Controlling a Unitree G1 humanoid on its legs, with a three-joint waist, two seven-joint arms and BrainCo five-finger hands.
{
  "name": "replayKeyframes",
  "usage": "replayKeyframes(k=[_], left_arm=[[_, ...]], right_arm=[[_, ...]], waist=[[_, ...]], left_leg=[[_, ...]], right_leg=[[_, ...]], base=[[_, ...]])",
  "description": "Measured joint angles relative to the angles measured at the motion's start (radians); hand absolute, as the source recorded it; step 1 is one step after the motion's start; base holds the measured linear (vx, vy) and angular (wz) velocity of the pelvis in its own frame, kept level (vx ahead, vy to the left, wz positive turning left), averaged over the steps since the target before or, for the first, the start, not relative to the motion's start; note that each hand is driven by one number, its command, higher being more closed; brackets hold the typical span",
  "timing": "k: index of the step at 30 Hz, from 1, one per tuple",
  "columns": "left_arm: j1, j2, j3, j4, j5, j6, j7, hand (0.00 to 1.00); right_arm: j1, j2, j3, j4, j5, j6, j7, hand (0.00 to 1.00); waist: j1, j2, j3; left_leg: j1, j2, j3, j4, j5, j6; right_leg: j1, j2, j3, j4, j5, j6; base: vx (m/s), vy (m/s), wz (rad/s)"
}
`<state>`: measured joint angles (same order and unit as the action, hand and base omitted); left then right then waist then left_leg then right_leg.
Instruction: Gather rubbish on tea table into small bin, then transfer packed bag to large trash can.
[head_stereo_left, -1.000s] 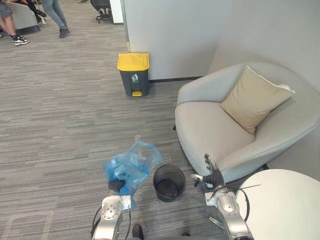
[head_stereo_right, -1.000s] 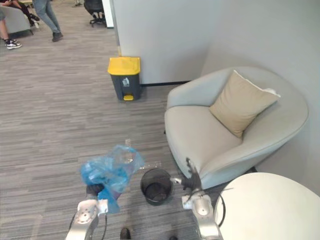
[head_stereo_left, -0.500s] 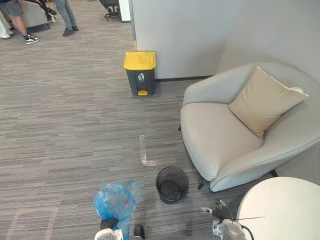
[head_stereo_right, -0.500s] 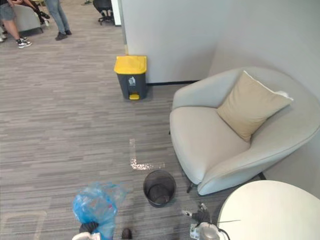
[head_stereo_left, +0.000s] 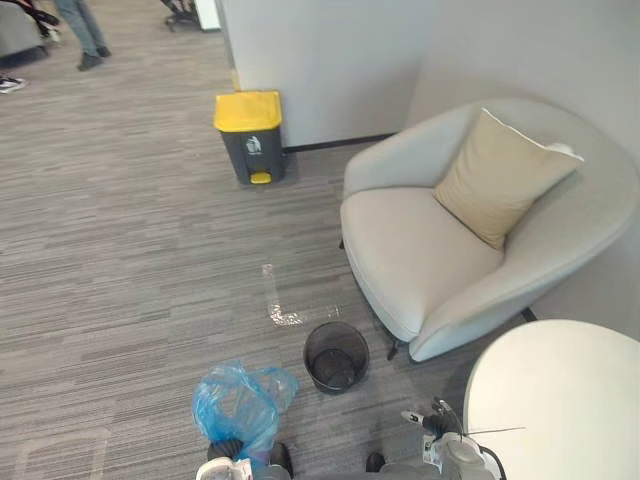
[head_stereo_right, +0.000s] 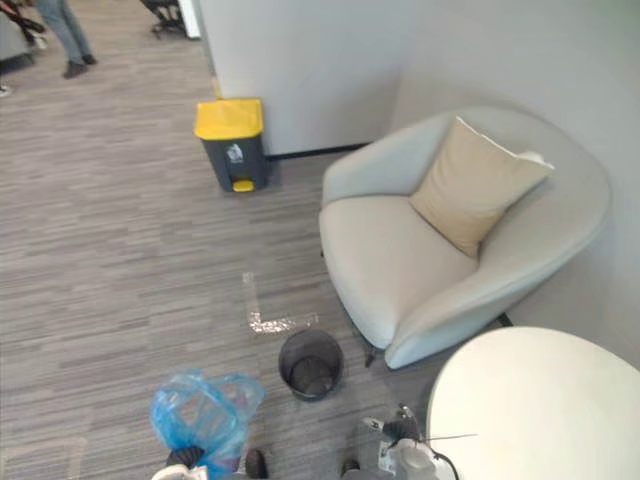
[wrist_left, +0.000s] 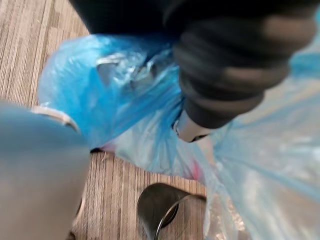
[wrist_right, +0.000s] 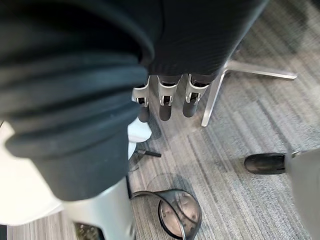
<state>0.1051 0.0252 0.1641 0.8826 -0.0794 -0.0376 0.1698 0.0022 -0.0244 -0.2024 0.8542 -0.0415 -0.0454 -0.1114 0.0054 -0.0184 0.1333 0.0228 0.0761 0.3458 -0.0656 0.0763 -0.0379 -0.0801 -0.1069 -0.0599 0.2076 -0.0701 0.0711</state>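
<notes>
- Left eye view: the blue bag (head_stereo_left: 240, 405) is down at 7 o'clock, bulging out of the left hand (head_stereo_left: 226, 451) at the bottom edge. The fingers look bunched round its neck, though plastic covers most of them, so I'm not 100% sure.
- Same view: the mesh bin (head_stereo_left: 336, 356) stands on the carpet (head_stereo_left: 120, 250) at about 6 o'clock. It's just off the bag's 2 o'clock and not touching it.
- The can (head_stereo_left: 250, 135) with the yellow lid is up at 11 against the wall, well apart from bag and bin. An L of tape (head_stereo_left: 275, 300) lies on the carpet between can and bin.
- The armchair (head_stereo_left: 430, 250) fills 2 to 3 o'clock, with a tan cushion (head_stereo_left: 500, 175) propped in it.
- The round white table (head_stereo_left: 560, 400) takes the 5 o'clock corner, and the right hand (head_stereo_left: 432, 425) is low down just off its 9 o'clock edge.
- A person (head_stereo_left: 80, 30) stands way off at 10 o'clock.
- Right eye view: same layout, with the bin sitting between bag and table.
- Left wrist view: blue plastic crowds right up around the hand, and one silver finger (wrist_left: 192, 131) pokes into it.
- Right wrist view: the fingers (wrist_right: 165, 102) hang straight, side by side, pointing at the carpet and holding nothing. A metal chair leg (wrist_right: 250, 70) is just past them.
</notes>
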Motion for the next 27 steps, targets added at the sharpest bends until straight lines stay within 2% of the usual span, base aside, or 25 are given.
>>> replayKeyframes(k=[1,2,4,5,7,8,9,10,12,13,14,16,17,18,19,21,22,23,24,27], left_arm=[[-0.010,-0.018,0.005,-0.044,-0.001,-0.002,0.001,1.00],[-0.016,-0.025,0.008,-0.072,-0.001,-0.006,0.001,1.00],[-0.003,-0.034,0.008,-0.111,-0.001,-0.006,0.002,1.00],[0.005,-0.034,0.013,-0.126,-0.001,-0.006,0.002,1.00],[0.018,-0.035,0.027,-0.140,-0.001,-0.006,0.002,1.00],[0.018,-0.046,0.036,-0.141,-0.002,-0.004,0.002,1.00],[0.029,-0.064,0.038,-0.147,-0.003,-0.006,0.003,1.00],[0.030,-0.078,0.036,-0.133,-0.003,-0.005,0.003,1.00],[0.038,-0.080,0.005,-0.120,-0.004,-0.001,0.002,1.00],[0.048,-0.081,0.003,-0.118,-0.005,-0.001,0.002,1.00],[0.049,-0.080,0.004,-0.118,-0.005,-0.001,0.002,1.00],[0.044,-0.080,0.008,-0.124,-0.002,-0.003,0.003,1.00],[0.044,-0.080,0.008,-0.124,-0.002,-0.003,0.003,1.00],[0.043,-0.080,0.008,-0.122,-0.002,-0.003,0.003,1.00],[0.030,-0.080,0.001,-0.120,-0.002,-0.003,0.001,1.00],[0.020,-0.080,0.002,-0.103,0.000,-0.001,0.001,1.00],[0.015,-0.080,-0.004,-0.090,0.002,0.000,0.000,1.00],[0.013,-0.080,-0.007,-0.081,0.007,0.001,0.000,1.00],[0.005,-0.069,-0.007,-0.073,0.012,0.001,0.000,1.00],[0.015,-0.003,-0.040,-0.040,0.021,0.002,0.001,1.00]], right_arm=[[0.001,0.009,-0.001,-0.031,0.000,0.000,-0.010,0.00],[0.008,0.020,0.001,-0.057,0.000,0.005,-0.015,0.00],[0.017,0.033,0.025,-0.060,0.000,0.004,-0.016,0.00],[0.018,0.038,0.031,-0.060,0.000,0.004,-0.016,0.00],[0.016,0.048,0.031,-0.059,0.001,0.003,-0.017,0.00],[0.010,0.045,0.027,-0.058,0.002,0.002,-0.018,0.00],[0.005,0.043,0.025,-0.058,0.004,0.002,-0.023,0.00],[-0.007,0.031,0.019,-0.053,0.005,0.001,-0.031,0.00],[0.018,0.018,0.019,-0.049,0.005,0.009,-0.043,0.00],[0.028,0.019,0.017,-0.049,0.005,0.013,-0.051,0.00],[0.027,0.019,0.015,-0.049,0.005,0.014,-0.054,0.00],[0.015,0.018,-0.001,-0.048,0.008,0.016,-0.063,0.00],[0.013,0.018,-0.002,-0.049,0.011,0.015,-0.064,0.00],[0.009,0.019,-0.003,-0.049,0.013,0.014,-0.065,0.00],[0.009,0.021,-0.012,-0.049,0.013,0.015,-0.064,0.00],[0.018,0.027,-0.030,-0.047,0.014,0.015,-0.064,0.00],[0.030,0.027,-0.041,-0.046,0.016,0.015,-0.065,0.00],[0.037,0.026,-0.054,-0.045,0.022,0.015,-0.065,0.00],[0.035,0.032,-0.070,-0.021,0.025,0.017,-0.065,0.00],[0.038,0.060,-0.072,0.026,0.042,0.016,-0.065,0.00]], waist=[[0.001,0.004,0.004],[0.001,0.002,0.012],[0.006,-0.017,0.005],[0.009,-0.025,-0.001],[0.032,-0.041,-0.012],[0.044,-0.036,-0.017],[0.072,-0.003,-0.022],[0.076,0.036,-0.019],[0.049,0.079,-0.016],[0.043,0.078,-0.019],[0.043,0.075,-0.017],[0.051,0.056,-0.016],[0.051,0.054,-0.018],[0.049,0.045,-0.016],[0.049,0.040,-0.013],[0.041,0.033,-0.011],[0.032,0.031,-0.012],[0.025,0.040,-0.016],[0.027,0.019,-0.017],[0.022,-0.020,-0.043]], left_leg=[[-0.040,0.021,0.003,0.056,-0.018,0.018],[-0.053,0.014,-0.007,0.091,-0.027,0.027],[-0.078,0.008,-0.046,0.153,-0.041,0.028],[-0.099,0.008,-0.061,0.177,-0.044,0.025],[-0.150,0.013,-0.082,0.227,-0.042,0.016],[-0.179,0.033,-0.084,0.251,-0.035,0.002],[-0.207,0.063,-0.085,0.247,-0.014,-0.016],[-0.234,0.091,-0.113,0.235,0.014,-0.026],[-0.230,0.108,-0.158,0.167,0.052,-0.043],[-0.220,0.106,-0.155,0.127,0.035,-0.067],[-0.217,0.106,-0.147,0.115,0.032,-0.075],[-0.214,0.088,-0.117,0.220,0.032,-0.047],[-0.212,0.081,-0.113,0.262,0.006,-0.034],[-0.211,0.066,-0.103,0.330,-0.073,-0.012],[-0.208,0.069,-0.076,0.387,-0.136,-0.007],[-0.189,0.075,-0.037,0.430,-0.193,-0.012],[-0.158,0.080,0.007,0.426,-0.224,-0.016],[-0.141,0.077,0.025,0.385,-0.237,-0.035],[-0.120,0.037,0.024,0.313,-0.208,-0.026],[-0.060,-0.049,0.021,0.132,-0.126,0.011]], right_leg=[[-0.035,-0.009,0.006,0.074,-0.023,0.012],[-0.089,-0.035,-0.004,0.304,-0.101,-0.002],[-0.083,-0.059,0.017,0.536,-0.171,0.024],[-0.064,-0.065,0.023,0.566,-0.184,0.036],[-0.016,-0.059,0.040,0.497,-0.233,0.054],[0.016,-0.031,0.028,0.390,-0.263,0.036],[0.058,0.008,0.009,0.248,-0.277,0.011],[0.088,0.043,-0.019,0.152,-0.267,-0.036],[0.103,0.075,-0.083,0.119,-0.238,-0.056],[0.102,0.070,-0.115,0.108,-0.230,-0.069],[0.102,0.066,-0.124,0.102,-0.223,-0.075],[0.078,0.033,-0.156,0.102,-0.198,-0.090],[0.072,0.024,-0.162,0.102,-0.194,-0.089],[0.057,0.000,-0.185,0.099,-0.178,-0.081],[0.049,-0.022,-0.212,0.096,-0.162,-0.075],[0.048,-0.048,-0.247,0.089,-0.148,-0.057],[0.053,-0.068,-0.272,0.078,-0.136,-0.036],[0.057,-0.068,-0.282,0.067,-0.126,-0.019],[0.059,-0.079,-0.275,0.034,-0.107,-0.002],[0.074,-0.105,-0.251,-0.049,-0.056,0.012]], base=[[-0.08,0.014,0.27],[-0.08,-0.004,0.40],[-0.09,-0.103,0.55],[-0.15,-0.206,0.57],[-0.15,-0.205,0.26],[-0.20,-0.198,-0.16],[-0.29,-0.237,-0.12],[-0.27,-0.171,0.07],[-0.31,-0.129,0.73],[-0.30,-0.081,0.73],[-0.26,-0.055,0.50],[-0.19,-0.003,0.37],[-0.19,0.063,0.49],[-0.15,0.118,0.60],[-0.14,0.147,0.73],[-0.06,0.140,0.66],[-0.07,0.221,0.71],[-0.10,0.273,0.64],[-0.09,0.230,0.31],[-0.05,0.198,0.09]])
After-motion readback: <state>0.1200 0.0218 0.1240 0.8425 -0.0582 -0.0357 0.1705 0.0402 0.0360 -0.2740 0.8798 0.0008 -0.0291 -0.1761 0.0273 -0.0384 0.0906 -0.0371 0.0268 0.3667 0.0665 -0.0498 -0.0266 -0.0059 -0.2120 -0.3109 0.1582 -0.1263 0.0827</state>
